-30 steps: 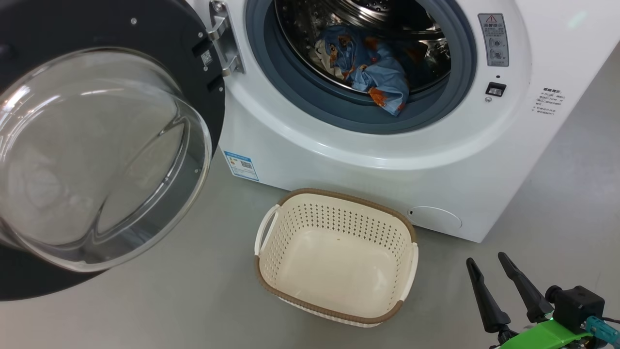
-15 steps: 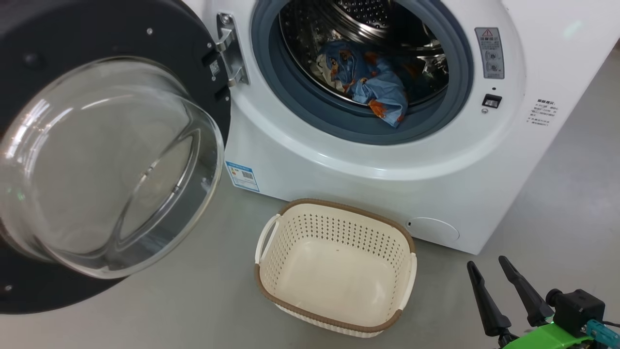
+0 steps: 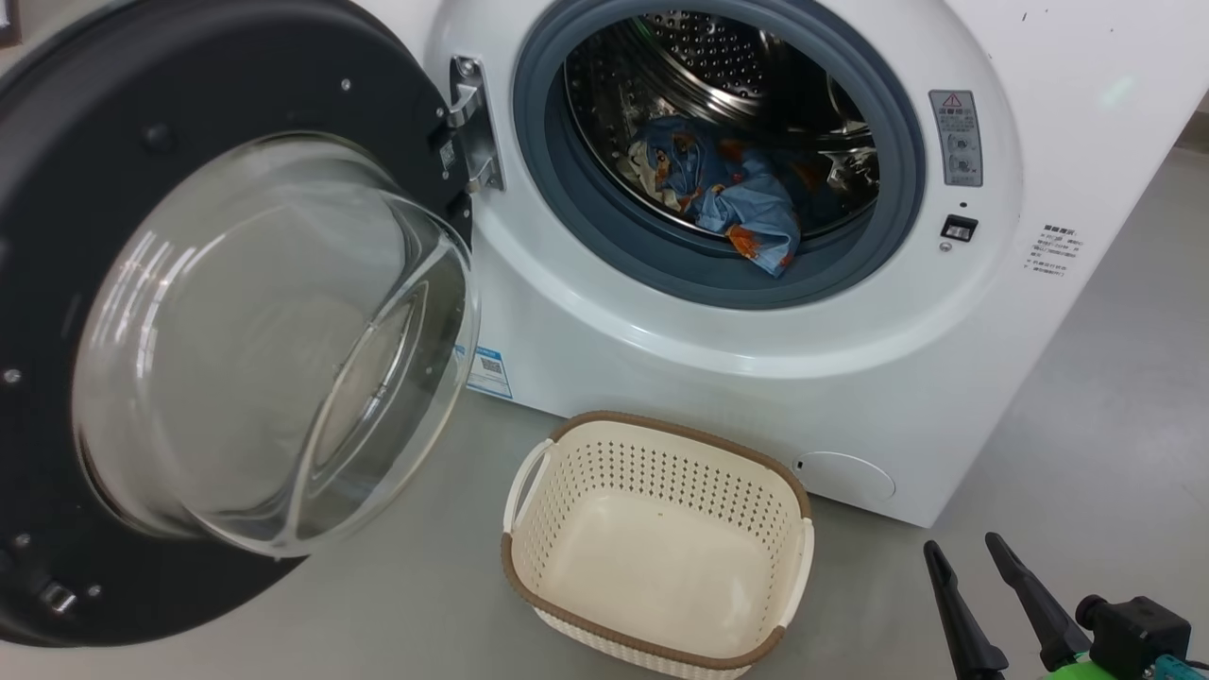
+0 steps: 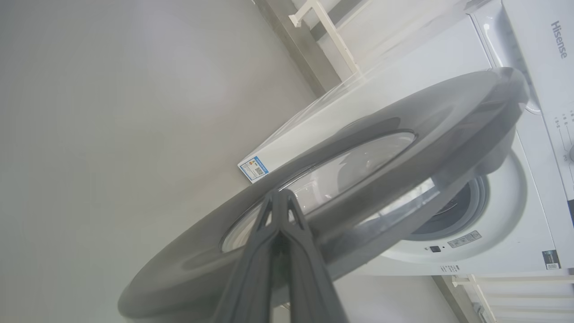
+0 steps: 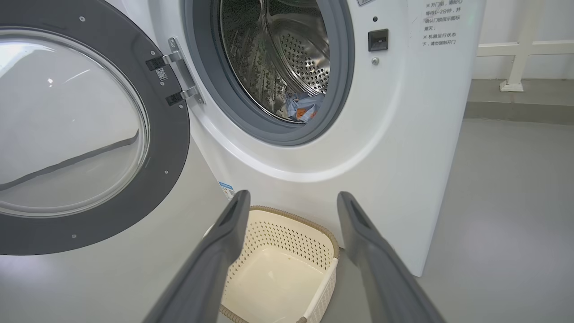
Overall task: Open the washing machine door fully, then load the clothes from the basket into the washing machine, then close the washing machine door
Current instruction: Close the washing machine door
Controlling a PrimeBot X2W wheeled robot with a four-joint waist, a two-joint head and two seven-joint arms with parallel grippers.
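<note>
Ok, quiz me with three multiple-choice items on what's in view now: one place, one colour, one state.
1. Where are the clothes? A on the floor; B in the drum; C on a shelf.
2. The basket rim is: A brown; B blue; C red.
3. The door is: A shut; B wide open; C removed.
Answers: B, blue fabric lies inside the steel drum; A, a brown woven band rings the cream basket; B, it hangs on its hinge, leaving the drum exposed.
</note>
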